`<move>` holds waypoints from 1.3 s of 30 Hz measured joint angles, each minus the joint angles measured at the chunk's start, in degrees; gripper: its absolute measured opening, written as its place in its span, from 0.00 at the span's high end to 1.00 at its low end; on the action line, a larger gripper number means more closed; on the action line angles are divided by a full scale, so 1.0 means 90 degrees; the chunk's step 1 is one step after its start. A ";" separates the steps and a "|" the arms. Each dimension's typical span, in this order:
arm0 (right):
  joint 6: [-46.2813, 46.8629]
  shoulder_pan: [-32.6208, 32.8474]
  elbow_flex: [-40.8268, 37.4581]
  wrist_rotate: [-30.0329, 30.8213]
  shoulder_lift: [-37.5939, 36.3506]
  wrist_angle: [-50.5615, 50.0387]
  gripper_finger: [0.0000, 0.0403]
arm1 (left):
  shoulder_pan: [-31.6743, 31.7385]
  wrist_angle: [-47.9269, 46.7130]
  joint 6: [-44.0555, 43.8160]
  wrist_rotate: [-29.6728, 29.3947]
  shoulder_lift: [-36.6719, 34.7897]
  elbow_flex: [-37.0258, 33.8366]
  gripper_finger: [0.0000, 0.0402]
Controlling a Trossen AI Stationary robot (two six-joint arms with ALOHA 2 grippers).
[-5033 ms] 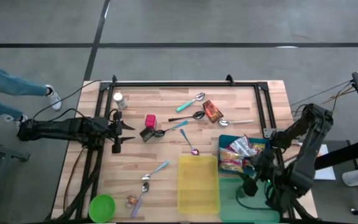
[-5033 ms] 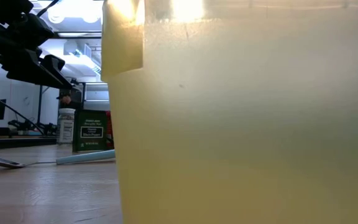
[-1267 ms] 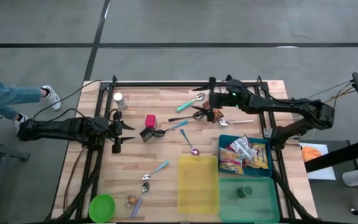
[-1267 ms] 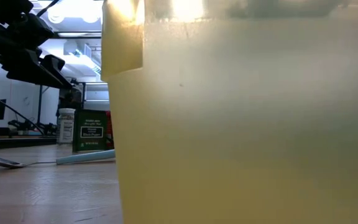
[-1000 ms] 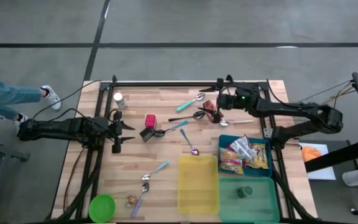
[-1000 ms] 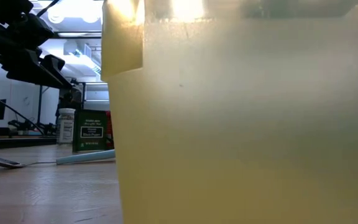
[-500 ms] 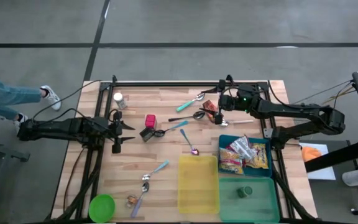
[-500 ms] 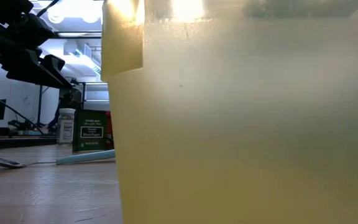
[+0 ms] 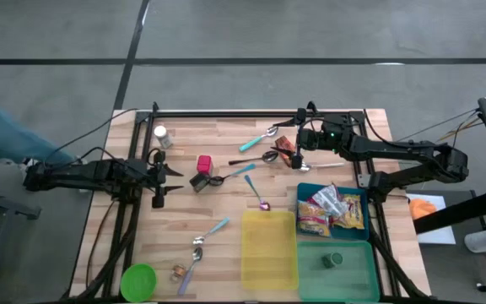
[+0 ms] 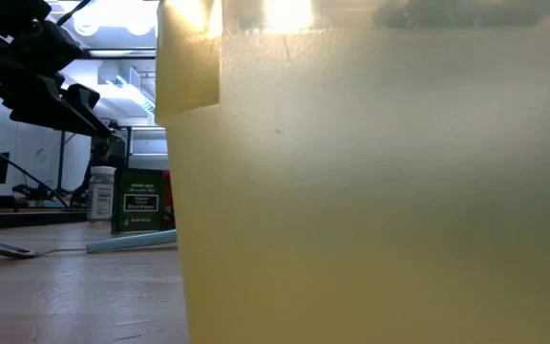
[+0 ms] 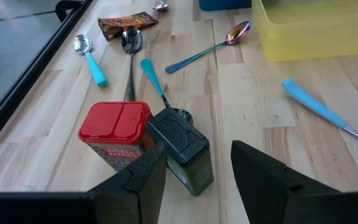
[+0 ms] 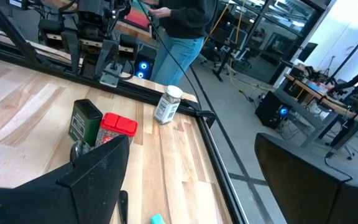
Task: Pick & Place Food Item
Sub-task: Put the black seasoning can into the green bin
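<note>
The right pincer (image 9: 292,154) stands with fingers wide apart over the brown glossy snack packet (image 9: 287,149), near the far edge of the wooden plank surface (image 9: 226,203), not gripping it. Metal spoons lie close around, leaving little free room. The left pincer (image 9: 160,176) waits half open, holding nothing, beside the red-lidded tin (image 9: 203,164).

clear: patch left of table centre | blocked: spoons (image 9: 256,140) crowd snack packet (image 9: 287,150)
</note>
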 joint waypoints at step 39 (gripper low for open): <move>-0.0005 0.0000 0.0001 -0.0001 0.0002 -0.0001 0.14 | 0.0000 0.4225 -0.2911 -0.0195 -0.0006 -0.1006 0.55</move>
